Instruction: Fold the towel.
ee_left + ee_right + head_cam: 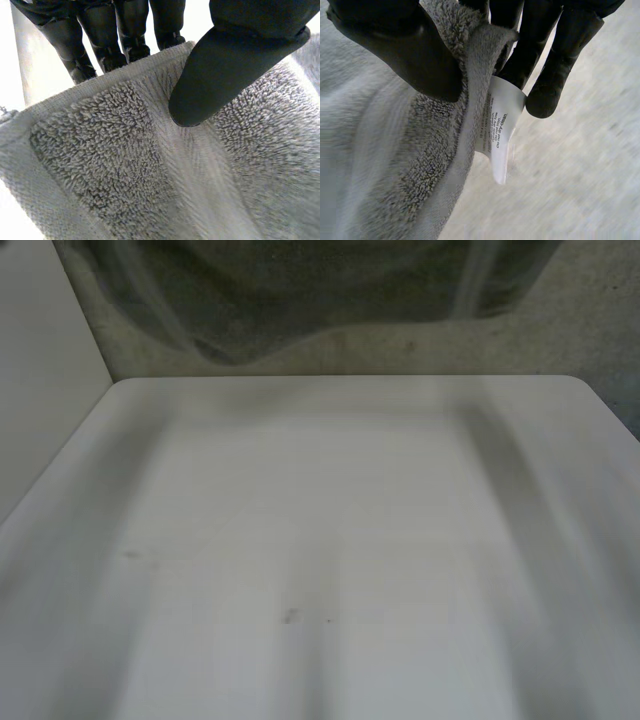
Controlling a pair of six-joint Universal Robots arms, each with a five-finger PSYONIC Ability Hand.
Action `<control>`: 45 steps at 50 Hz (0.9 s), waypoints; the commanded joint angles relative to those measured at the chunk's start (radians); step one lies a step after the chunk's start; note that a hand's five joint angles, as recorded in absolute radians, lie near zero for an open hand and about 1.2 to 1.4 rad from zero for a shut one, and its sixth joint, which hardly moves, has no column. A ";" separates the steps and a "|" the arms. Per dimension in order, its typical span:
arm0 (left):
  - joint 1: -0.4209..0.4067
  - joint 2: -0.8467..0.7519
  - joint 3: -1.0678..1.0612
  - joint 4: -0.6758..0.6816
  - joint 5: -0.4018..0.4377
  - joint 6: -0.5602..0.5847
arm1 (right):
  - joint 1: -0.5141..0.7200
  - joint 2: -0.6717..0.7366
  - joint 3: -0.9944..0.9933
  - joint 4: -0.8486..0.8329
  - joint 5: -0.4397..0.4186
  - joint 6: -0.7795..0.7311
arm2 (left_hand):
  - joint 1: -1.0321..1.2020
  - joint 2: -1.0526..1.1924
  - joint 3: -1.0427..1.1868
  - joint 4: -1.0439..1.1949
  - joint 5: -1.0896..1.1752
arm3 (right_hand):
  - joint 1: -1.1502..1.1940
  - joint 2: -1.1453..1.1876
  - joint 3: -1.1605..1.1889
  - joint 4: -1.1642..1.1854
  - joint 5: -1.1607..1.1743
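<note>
Grey terry towel (125, 165) is held in both hands. In the left wrist view the left hand (225, 70) pinches it at a hemmed edge: the thumb presses down on the looped pile beside a flat woven band, and the fingers (105, 45) stand behind the hem on the cloth's other side. In the right wrist view the right hand (395, 45) grasps another stretch of the edge, with the thumb on the pile and the fingers (555, 75) curled against the back of the hem. A white care label (500, 130) with black print hangs from the hem just beside those fingers, bent and free of the cloth. The head view adds the white worktop (330, 520), with its far edge and both far corners, and a few small dark marks (290, 616) towards the near edge. Open surface runs from the left edge to the right edge. A blurred grey mass with pale bands, which looks like the same towel (300, 290), hangs past the far edge, well apart from the marks; whether it touches the worktop cannot be told. Behind it lies a speckled concrete wall (580, 330), and a pale panel (40, 370) stands along the far left corner.
</note>
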 commanded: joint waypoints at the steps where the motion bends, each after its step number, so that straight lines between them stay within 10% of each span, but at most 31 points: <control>1: 0.002 -0.034 -0.351 0.022 0.013 0.010 | 0.003 0.042 0.305 0.076 -0.100 -0.114 | 0.201 0.179 0.180 0.179 0.189 | 0.050 0.058 0.061 0.051 0.051; 18: 0.000 -0.212 -0.775 0.202 0.033 0.277 | 0.006 0.324 0.647 -0.007 -0.104 -0.380 | 0.201 0.179 0.180 0.179 0.189 | 0.050 0.058 0.061 0.051 0.051; 33: -0.001 -0.106 -0.821 0.202 0.034 0.269 | 0.007 0.160 0.885 -0.164 -0.101 -0.285 | 0.201 0.179 0.180 0.179 0.189 | -0.879 -0.871 -0.868 -0.878 -0.879; 45: 0.000 -0.111 -0.827 0.206 0.034 0.267 | 0.030 0.151 0.944 -0.197 -0.097 -0.282 | 0.201 0.179 0.180 0.179 0.189 | -0.548 -0.540 -0.537 -0.547 -0.547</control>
